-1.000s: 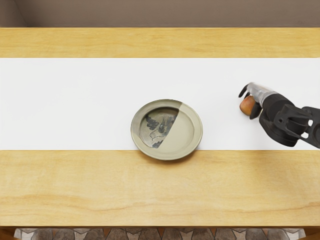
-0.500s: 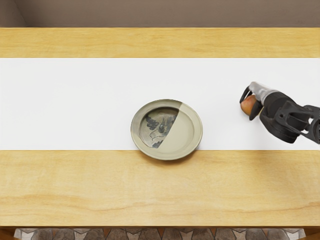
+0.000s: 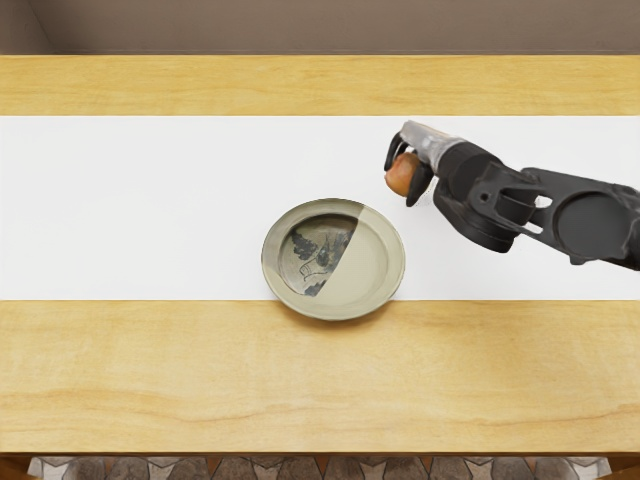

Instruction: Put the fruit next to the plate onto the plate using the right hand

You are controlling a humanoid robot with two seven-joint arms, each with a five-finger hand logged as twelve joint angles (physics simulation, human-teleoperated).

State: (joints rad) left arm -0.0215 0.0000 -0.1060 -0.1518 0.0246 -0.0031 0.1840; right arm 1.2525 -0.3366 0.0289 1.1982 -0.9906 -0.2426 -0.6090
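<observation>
Fruit (image 3: 400, 177): orange-red, gripped in our right hand (image 3: 425, 158), dark fingers (image 3: 416, 188) curled around it, just right of centre in the upper half of the frame. We see it over the white strip (image 3: 150, 200), up and right of the plate (image 3: 377, 268) and clear of its rim. Plate is centre frame, grey-green, with a dark pattern on its left half. Wooden worktop (image 3: 300, 380) underneath.

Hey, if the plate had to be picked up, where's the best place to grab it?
Likely the plate's raised rim, pinched from above on the right side, nearest the right hand. It lies flat on the white runner, so only the rim offers a hold. That hand is shut on the fruit.
</observation>
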